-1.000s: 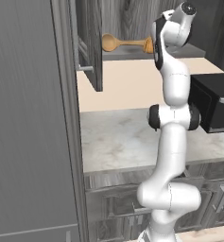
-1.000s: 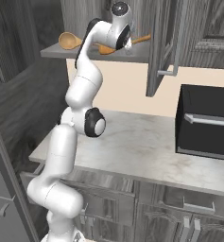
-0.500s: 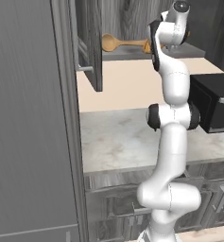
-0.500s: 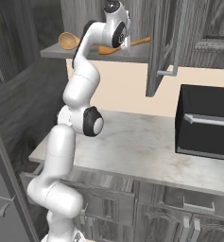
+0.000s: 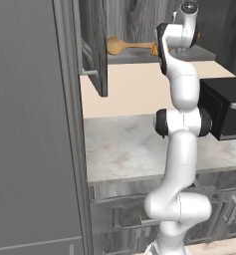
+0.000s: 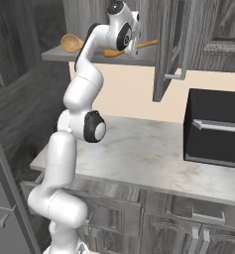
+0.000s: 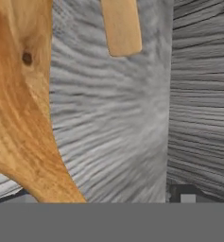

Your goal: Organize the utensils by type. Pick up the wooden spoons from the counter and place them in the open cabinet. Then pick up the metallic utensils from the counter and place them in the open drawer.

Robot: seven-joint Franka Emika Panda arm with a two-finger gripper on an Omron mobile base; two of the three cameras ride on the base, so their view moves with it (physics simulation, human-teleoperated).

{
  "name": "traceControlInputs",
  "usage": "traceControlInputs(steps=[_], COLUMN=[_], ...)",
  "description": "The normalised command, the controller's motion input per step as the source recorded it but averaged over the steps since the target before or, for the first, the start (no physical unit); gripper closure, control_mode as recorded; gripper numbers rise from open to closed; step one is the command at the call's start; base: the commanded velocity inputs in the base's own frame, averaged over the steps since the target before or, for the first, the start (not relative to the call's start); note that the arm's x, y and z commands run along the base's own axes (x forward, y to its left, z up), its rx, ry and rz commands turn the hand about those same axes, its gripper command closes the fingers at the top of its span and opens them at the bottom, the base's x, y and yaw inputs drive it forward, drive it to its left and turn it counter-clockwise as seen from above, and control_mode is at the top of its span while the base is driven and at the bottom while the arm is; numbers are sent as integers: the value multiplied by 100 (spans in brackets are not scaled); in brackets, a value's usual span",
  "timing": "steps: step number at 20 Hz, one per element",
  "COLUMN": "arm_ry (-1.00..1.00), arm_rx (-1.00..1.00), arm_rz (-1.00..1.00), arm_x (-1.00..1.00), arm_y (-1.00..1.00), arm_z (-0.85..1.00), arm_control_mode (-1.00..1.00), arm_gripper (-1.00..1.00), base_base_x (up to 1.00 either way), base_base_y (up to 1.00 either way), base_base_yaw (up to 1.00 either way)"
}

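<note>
Gripper (image 6: pixel 130 48) is up at the cabinet (image 6: pixel 176 44) shelf, jaws apart, nothing between them as far as the pics show. Two wooden spoons lie on the shelf: one (image 5: pixel 120 46) w/ its bowl toward the left door in the left base view, the same one (image 6: pixel 72 42) at the shelf's left end in the right base view; the second (image 6: pixel 145 45) pokes its handle out past the hand on the right. Hand view is v. close: a broad spoon bowl (image 7: pixel 19 94) on the left, a handle end (image 7: pixel 121 23) at top, grey shelf wood behind.

Step in hand, by my read: spoons are in, so clear out. Do it well by pulling straight back along the shelf line, jaws kept wide, no dip, so the tips don't drag a spoon off the edge. Mind the open door on the way down to the counter (image 5: pixel 124 144).

Hard to make out: fingertips themselves, hidden by the wrist in both base views. Metal utensils and drawer I can't pick out. Where the second spoon's bowl sits is blocked by the arm.
</note>
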Motion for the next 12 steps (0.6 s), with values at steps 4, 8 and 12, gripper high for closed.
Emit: traceControlInputs(steps=[4, 8, 12], arm_ry=[14, 21, 24], arm_rx=[21, 21, 21], arm_rz=[-14, -17, -10], arm_x=[-4, 0, 1], arm_y=[1, 17, 39], arm_z=[0, -2, -12], arm_control_mode=[-100, -100, -100], arm_gripper=[-100, -100, -100], base_base_x=[0, 0, 0], base_base_y=[0, 0, 0], base_base_yaw=[0, 0, 0])
